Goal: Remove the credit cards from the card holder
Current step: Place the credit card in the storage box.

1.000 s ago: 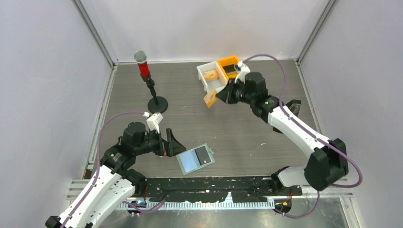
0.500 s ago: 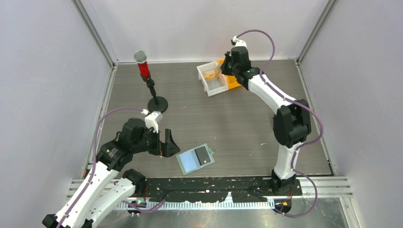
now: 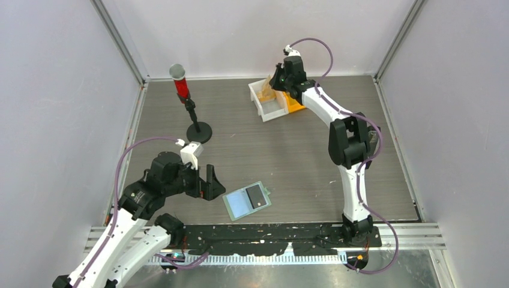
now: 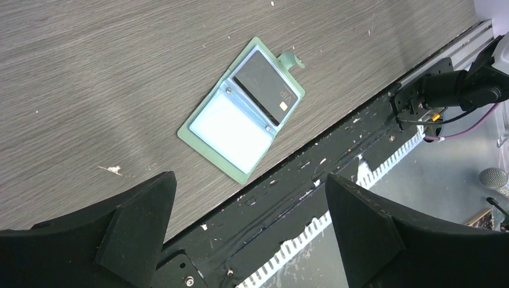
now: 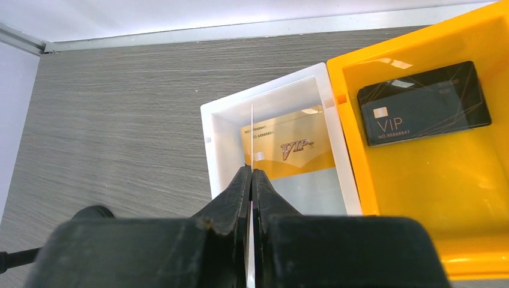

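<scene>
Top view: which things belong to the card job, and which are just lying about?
Job: card holder with empty light blue pocket and black card; thin card pinched in right gripper; white bin holding a tan card; orange bin.
Lying about: microphone stand; white scrap.

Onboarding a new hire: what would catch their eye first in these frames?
The right gripper, stretched far out, pinches a thin card edge-on above the white bin, which holds a tan-orange card; a black card lies in the orange bin beside it. Near the front edge the card holder lies open with one black card inside, the left gripper open beside it.
</scene>
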You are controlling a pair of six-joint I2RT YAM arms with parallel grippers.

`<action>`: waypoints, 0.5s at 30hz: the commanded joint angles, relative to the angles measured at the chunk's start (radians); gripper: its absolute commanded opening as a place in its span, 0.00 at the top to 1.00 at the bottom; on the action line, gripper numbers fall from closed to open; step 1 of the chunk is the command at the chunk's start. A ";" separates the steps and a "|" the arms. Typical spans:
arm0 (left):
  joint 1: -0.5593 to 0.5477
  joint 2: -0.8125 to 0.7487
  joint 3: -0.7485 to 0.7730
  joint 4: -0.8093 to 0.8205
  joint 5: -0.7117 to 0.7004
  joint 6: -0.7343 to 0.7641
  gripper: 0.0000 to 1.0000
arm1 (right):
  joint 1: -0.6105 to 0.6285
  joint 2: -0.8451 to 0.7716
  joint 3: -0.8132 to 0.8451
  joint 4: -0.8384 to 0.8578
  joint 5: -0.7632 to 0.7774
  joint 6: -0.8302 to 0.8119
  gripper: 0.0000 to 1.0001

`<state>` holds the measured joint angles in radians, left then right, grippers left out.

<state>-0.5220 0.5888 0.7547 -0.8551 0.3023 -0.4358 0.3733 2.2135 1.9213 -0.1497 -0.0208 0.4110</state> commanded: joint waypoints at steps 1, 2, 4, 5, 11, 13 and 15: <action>0.000 -0.024 0.012 0.005 -0.013 0.020 0.01 | -0.018 0.030 0.075 0.053 -0.067 0.041 0.95; 0.000 -0.030 0.012 0.004 -0.012 0.021 0.01 | -0.021 0.042 0.077 0.056 -0.072 0.046 0.95; 0.000 -0.038 0.011 0.007 -0.012 0.022 0.01 | -0.025 0.059 0.084 0.061 -0.085 0.052 0.95; 0.000 -0.043 0.011 0.009 -0.012 0.022 0.01 | -0.027 0.065 0.092 0.062 -0.098 0.053 0.95; 0.000 -0.048 0.008 0.014 -0.017 0.020 0.01 | -0.049 0.121 0.135 0.061 -0.174 0.079 0.95; 0.000 -0.045 0.008 0.014 -0.018 0.020 0.01 | -0.053 0.133 0.142 0.061 -0.188 0.082 0.95; 0.000 -0.042 0.008 0.014 -0.019 0.020 0.01 | -0.054 0.146 0.147 0.061 -0.196 0.085 0.95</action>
<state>-0.5220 0.5472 0.7547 -0.8577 0.2943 -0.4347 0.3248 2.3463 2.0083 -0.1341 -0.1673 0.4759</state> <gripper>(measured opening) 0.993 0.073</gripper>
